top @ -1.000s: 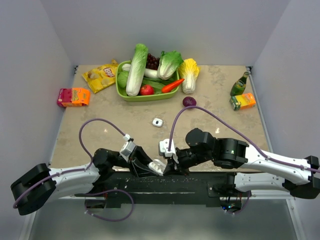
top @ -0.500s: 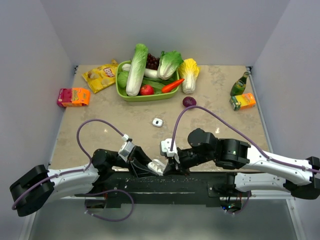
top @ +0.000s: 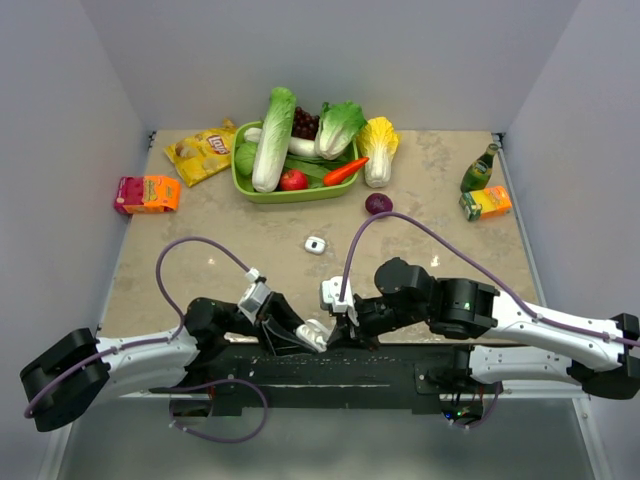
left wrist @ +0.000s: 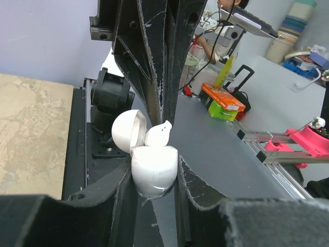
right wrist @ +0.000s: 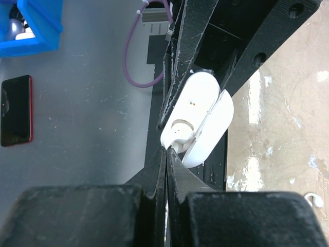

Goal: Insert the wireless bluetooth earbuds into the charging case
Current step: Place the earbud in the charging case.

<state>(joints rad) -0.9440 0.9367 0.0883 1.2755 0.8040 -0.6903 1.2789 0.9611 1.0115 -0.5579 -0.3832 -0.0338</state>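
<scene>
Your left pincer (left wrist: 153, 177) is clenched on the open charging case (left wrist: 154, 162) by the near edge of the counter (top: 220, 230), your right pincer (right wrist: 165, 152) pinches one earbud (left wrist: 158, 135) halfway in, and the slot (right wrist: 193, 103) beside it looks empty, so I think a second bud is left.

Earbud (right wrist: 180, 131) stem hidden inside right tool (right wrist: 166, 151) — case (top: 314, 331) mostly occluded overhead.

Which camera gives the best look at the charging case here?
Left wrist: the charging case fills mid-frame, pinched in the left claw, lid open, an earbud at its mouth. Right wrist shows its open inside but less of the shell. Top external shows only a white speck between the arms.
</scene>
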